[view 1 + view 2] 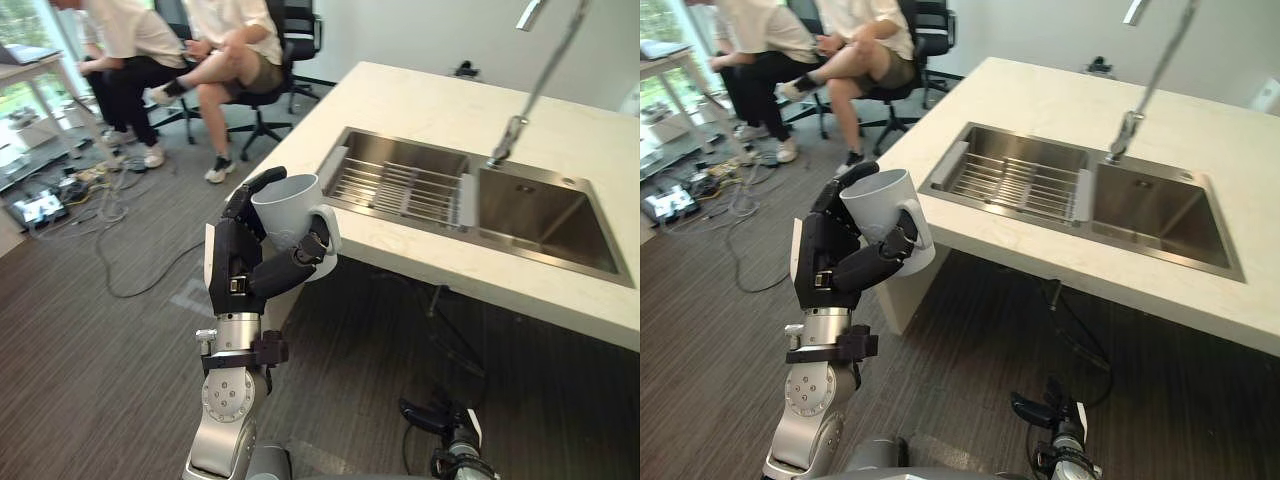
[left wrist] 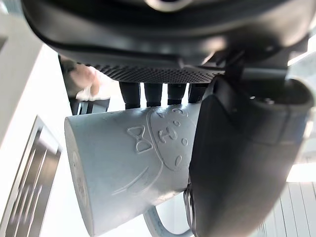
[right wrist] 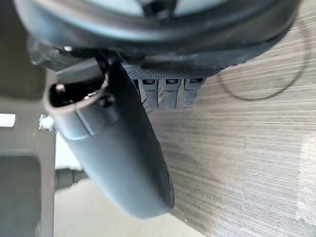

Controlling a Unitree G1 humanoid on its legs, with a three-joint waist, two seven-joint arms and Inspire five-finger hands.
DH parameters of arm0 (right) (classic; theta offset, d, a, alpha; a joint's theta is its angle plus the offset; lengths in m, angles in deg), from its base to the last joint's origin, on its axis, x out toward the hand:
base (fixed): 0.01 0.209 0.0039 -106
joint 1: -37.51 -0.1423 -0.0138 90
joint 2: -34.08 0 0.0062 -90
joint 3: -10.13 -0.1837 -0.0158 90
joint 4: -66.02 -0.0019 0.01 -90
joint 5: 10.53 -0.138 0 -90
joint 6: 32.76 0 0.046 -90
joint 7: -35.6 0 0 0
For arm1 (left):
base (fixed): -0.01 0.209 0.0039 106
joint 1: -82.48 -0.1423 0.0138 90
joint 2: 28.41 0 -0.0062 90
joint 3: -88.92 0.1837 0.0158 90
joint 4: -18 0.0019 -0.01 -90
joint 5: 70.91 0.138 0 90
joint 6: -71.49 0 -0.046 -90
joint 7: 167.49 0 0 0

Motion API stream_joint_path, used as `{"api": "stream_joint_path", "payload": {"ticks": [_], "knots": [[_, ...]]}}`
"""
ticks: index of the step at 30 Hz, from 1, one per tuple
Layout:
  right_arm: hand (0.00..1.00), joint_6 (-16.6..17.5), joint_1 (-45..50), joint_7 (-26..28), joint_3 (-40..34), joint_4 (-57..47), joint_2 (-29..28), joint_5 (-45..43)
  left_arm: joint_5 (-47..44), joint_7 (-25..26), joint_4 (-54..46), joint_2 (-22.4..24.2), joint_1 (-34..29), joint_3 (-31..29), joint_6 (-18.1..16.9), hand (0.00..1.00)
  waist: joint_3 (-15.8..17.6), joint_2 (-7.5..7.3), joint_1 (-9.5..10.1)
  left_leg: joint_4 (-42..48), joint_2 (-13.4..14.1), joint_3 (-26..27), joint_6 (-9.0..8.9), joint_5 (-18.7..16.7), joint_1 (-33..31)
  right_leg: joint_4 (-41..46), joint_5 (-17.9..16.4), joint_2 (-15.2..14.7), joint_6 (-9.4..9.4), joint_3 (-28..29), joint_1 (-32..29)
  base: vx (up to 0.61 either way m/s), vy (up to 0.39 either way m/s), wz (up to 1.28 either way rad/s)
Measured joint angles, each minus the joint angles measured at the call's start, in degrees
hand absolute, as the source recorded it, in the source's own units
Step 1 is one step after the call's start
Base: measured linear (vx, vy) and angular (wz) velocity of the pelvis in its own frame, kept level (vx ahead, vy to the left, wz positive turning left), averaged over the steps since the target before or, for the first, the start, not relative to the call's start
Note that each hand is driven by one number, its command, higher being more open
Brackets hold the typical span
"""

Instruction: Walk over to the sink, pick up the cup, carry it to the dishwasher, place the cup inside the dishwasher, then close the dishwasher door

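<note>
Carrying step, cup lifted and clear of the sink. The left hand (image 1: 238,262) grips the white cup (image 1: 290,205), fingers wrapped round its body and thumb curled by the handle; the cup hangs upright over the floor, just left of the near-left corner of the counter (image 1: 420,95). The right hand (image 3: 113,148) hangs low over the floor, fingers relaxed, holding nothing. The sink (image 1: 540,215) lies to the right, with a wire rack (image 1: 400,185) in its left basin and the tap (image 1: 515,125) above. Next move, as judged: turn and walk to the dishwasher, keeping the cup level. Likely hazards: the counter corner beside the cup, loose cables (image 1: 110,220) on the floor and seated people (image 1: 235,40) far left
</note>
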Motion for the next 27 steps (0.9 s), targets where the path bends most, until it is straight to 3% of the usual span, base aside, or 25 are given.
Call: {"api": "stream_joint_path", "payload": {"ticks": [2, 4, 5, 7, 8, 9, 10, 12, 13, 14, 15, 18, 19, 21, 22, 24, 26, 27], "knots": [[0.9, 0.0, -0.72, -0.12, 0.06, 0.01, 0.22, 0.07, -0.02, -0.06, -0.01, -0.52, -1.68, -0.74, 0.03, 0.3, -0.32, -0.6, 0.2, -0.19, -3.33, 0.2, -1.07, -2.02, 1.3, 2.3, -2.4, -2.75, -0.64, 0.21, 0.67, 0.14, 0.184, 0.31], [0.9, -0.03, -0.99, -0.03, 0.28, -0.08, 0.2, 0.11, -0.02, -0.1, 0.13, -0.27, -2.54, -0.68, 0.54, 0.3, -0.18, -1.21, -0.8, -0.69, -6.37, -1.18, 0.09, -3.11, 2.32, 13.07, 0.12, -4.46, -0.53, 3.62, -2.42, 0.27, 0.172, 0.81], [0.9, -0.78, -0.83, 0.29, 0.28, 0.17, -0.8, 0.45, 0.0, -0.32, 0.14, -0.85, -2.51, -0.03, 1.09, 0.3, -0.13, -1.27, -1.36, -0.76, -8.72, -4.6, 1.09, -3.22, 3.49, 26.78, 5.83, -3.83, -2.46, 8.93, -7.73, 0.28, 0.153, 1.05], [0.9, -0.86, -0.66, 0.43, 0.45, 0.14, -1.47, 0.6, 0.04, -0.3, 0.18, -0.85, -2.52, 0.32, 1.32, 0.3, 0.01, -1.01, -1.59, -1.36, -9.46, -6.72, 1.8, -3.59, 5.06, 32.22, 4.53, -1.84, -2.11, 12.61, -9.96, 0.3, 0.093, 0.93], [0.9, -0.87, -0.28, 0.74, 1.23, -0.24, -1.74, 0.65, 0.07, -0.28, 0.16, -0.69, -2.44, 0.41, 1.36, 0.3, -0.04, -1.03, -1.44, -2.63, -10.23, -8.95, 1.99, -3.69, 6.96, 33.57, 2.79, 0.51, -2.51, 15.41, -11.4, 0.35, 0.018, 1.13], [0.9, -0.86, 0.4, 1.01, 2.24, -1.65, -2.2, 0.69, 0.08, -0.27, 0.16, -0.49, -2.24, 0.58, 1.34, 0.3, -0.05, -1.04, -1.15, -4.37, -10.95, -11.91, 1.92, -3.62, 8.91, 32.66, 1.13, 3.66, -1.88, 18.34, -13.77, 0.34, -0.008, 1.07], [0.9, -0.86, 0.51, 1.07, 2.37, -2.02, -2.3, 0.7, 0.07, -0.27, 0.16, -0.46, -2.22, 0.59, 1.34, 0.3, -0.05, -1.02, -1.22, -4.66, -11.09, -12.59, 1.9, -3.61, 9.17, 32.26, 0.85, 4.16, -1.77, 18.66, -14.15, 0.21, -0.06, 1.14], [0.9, -0.8, 1.65, 1.26, 2.41, -5.23, -3.11, 0.74, 0.06, -0.27, 0.18, -0.32, -1.73, 1.49, 1.33, 0.3, -0.21, -1.18, -1.31, -6.62, -11.76, -18.16, 1.6, -3.5, 11.29, 26.4, 0.11, 8.64, -1.75, 22.79, -17.67, 0.23, -0.149, 1.22], [0.9, -0.79, 1.91, 1.25, 2.39, -5.83, -3.09, 0.72, 0.06, -0.31, 0.18, -0.31, -1.63, 1.91, 1.3, 0.3, -0.27, -1.16, -1.38, -6.84, -11.92, -19.62, 1.37, -3.54, 11.55, 23.97, 0.13, 9.42, -1.73, 23.52, -18.12, 0.29, -0.245, 1.39], [0.9, -0.66, 2.46, 0.82, 2.41, -6.94, -3.08, 0.67, 0.06, -0.31, 0.16, -0.36, -1.42, 2.85, 1.24, 0.3, -0.51, -1.51, -1.31, -6.9, -12.79, -22.99, 0.27, -4.12, 11.78, 17.27, 1.33, 9.76, -1.88, 24.57, -18.06, 0.3, -0.285, 1.33], [0.9, -0.57, 2.78, 0.35, 2.46, -7.52, -3.23, 0.63, 0.07, -0.44, 0.04, -0.5, -1.19, 3.5, 1.12, 0.3, -0.92, -2.78, -1.23, -6.76, -14.36, -25.18, -0.61, -4.68, 11.82, 13.28, 5.91, 8.19, -1.54, 24.33, -18.06, 0.32, -0.302, 1.68], [0.9, -0.6, 2.55, -0.33, 2.75, -7.34, -1.05, 0.59, 0.07, -1.26, 1.76, 0.18, -1.35, 6.4, 0.92, 0.3, -2.41, 0.4, -0.89, -6.66, -11.67, -28.48, -2.43, -5.13, 10.94, 11.19, 4.84, 8.04, -2.26, 15.31, -15.17, 0.25, -0.221, 1.4], [0.9, -0.58, 2.34, -0.41, 3.2, -7.52, -0.5, 0.59, 0.03, -1.92, 1.8, 0.22, -1.38, 6.74, 0.94, 0.3, -2.5, 0.69, -0.96, -8.06, -10.47, -28.12, -3.84, -4.16, 10.67, 9.54, 4.88, 7.99, -2.33, 11.75, -13.4, 0.2, -0.217, 1.36], [0.9, -0.51, 2.47, -0.71, 3.57, -8.04, -0.6, 0.56, 0.01, -2.23, 1.8, 0.24, -1.39, 6.72, 0.96, 0.3, -2.45, 0.7, -1.19, -8.38, -9.25, -25.84, -4.07, -3.39, 10.62, 8.21, 4.9, 7.84, -2.36, 8.28, -10.92, 0.09, -0.13, 1.12], [0.9, -0.48, 2.78, -0.79, 3.6, -8.31, -0.62, 0.55, -0.03, -2.25, 1.79, 0.27, -1.43, 6.68, 0.97, 0.3, -2.44, 0.69, -1.13, -8.38, -8.56, -23.68, -3.96, -3.25, 10.65, 7.83, 4.9, 7.81, -2.36, 7.14, -10.01, 0.06, -0.09, 1.13], [0.9, -0.36, 3.72, -1.1, 3.56, -8.91, -1.18, 0.54, -0.17, -2.25, 1.61, 0.36, -1.58, 5.86, 0.96, 0.3, -2.35, 0.65, -0.97, -8.62, -5.54, -11.29, -2.89, -2.63, 11.13, 6.4, 4.91, 7.63, -2.38, 3.98, -6.57, 0.06, -0.069, 1.03], [0.9, -0.3, 3.63, -1.32, 3.59, -8.89, -1.66, 0.54, -0.52, -2.28, 1.16, 0.35, -2.01, 4.49, 0.92, 0.3, -2.3, 0.53, -0.62, -10.11, -4.83, -5.96, -2.0, -2.09, 11.98, 6.05, 4.94, 7.22, -2.55, 3.82, -5.56, 0.05, 0.013, 0.53], [0.9, -0.28, 3.45, -1.33, 3.6, -8.82, -2.13, 0.54, -1.12, -2.3, 1.15, 0.32, -2.33, 3.66, 0.88, 0.3, -2.32, 0.57, -0.02, -11.03, -5.33, -5.92, -1.74, -1.67, 12.35, 5.26, 5.15, 6.93, -3.03, 4.09, -5.19, 0.05, 0.07, 0.21]]}}
